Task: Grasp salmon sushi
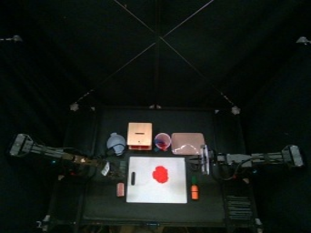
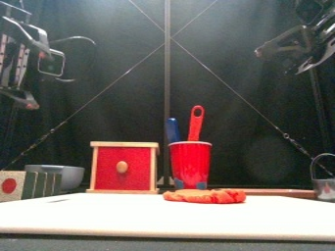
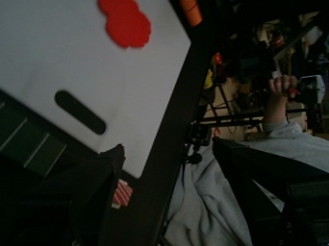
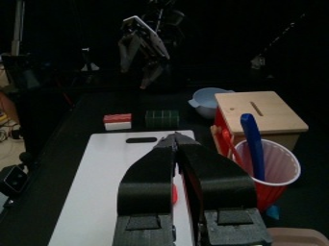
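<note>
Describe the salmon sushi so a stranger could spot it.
Seen from above, find the white board in the table's middle. Just off its left edge lies the salmon sushi: a tiny dull-orange block, shorter and duller than the orange stick at the right edge.

Red blob (image 1: 158, 173) on white board (image 1: 140, 191); red cup (image 2: 190, 162).

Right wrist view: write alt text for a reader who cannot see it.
The right gripper, jaws shut, hangs over a white cutting board on a black table. Beside the board stand a red cup holding a blue utensil, a wooden box and a pale bowl. The left gripper hangs open beyond the board.
</note>
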### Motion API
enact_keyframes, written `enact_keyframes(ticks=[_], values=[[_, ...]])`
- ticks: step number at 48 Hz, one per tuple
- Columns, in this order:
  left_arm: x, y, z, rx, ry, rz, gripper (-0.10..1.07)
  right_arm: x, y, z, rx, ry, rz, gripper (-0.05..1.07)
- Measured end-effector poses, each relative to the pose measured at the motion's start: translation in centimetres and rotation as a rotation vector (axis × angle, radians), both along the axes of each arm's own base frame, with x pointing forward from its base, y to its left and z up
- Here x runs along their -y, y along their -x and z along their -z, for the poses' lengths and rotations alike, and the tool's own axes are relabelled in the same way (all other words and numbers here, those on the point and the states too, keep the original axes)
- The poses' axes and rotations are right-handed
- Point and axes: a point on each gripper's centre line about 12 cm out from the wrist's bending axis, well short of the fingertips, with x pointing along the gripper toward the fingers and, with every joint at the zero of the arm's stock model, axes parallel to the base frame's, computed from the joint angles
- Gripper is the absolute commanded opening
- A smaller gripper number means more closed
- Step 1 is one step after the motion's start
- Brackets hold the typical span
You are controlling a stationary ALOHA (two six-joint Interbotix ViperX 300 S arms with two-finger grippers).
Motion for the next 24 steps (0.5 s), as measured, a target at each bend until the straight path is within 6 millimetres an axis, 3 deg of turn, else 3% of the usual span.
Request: enact_keyframes(ticks=[24], values=[[0.6,0.1,2.2,-0.147,0.129,-0.038,1.02,0.0,0.0,0.1,-0.002,-0.008,0.001,0.01]])
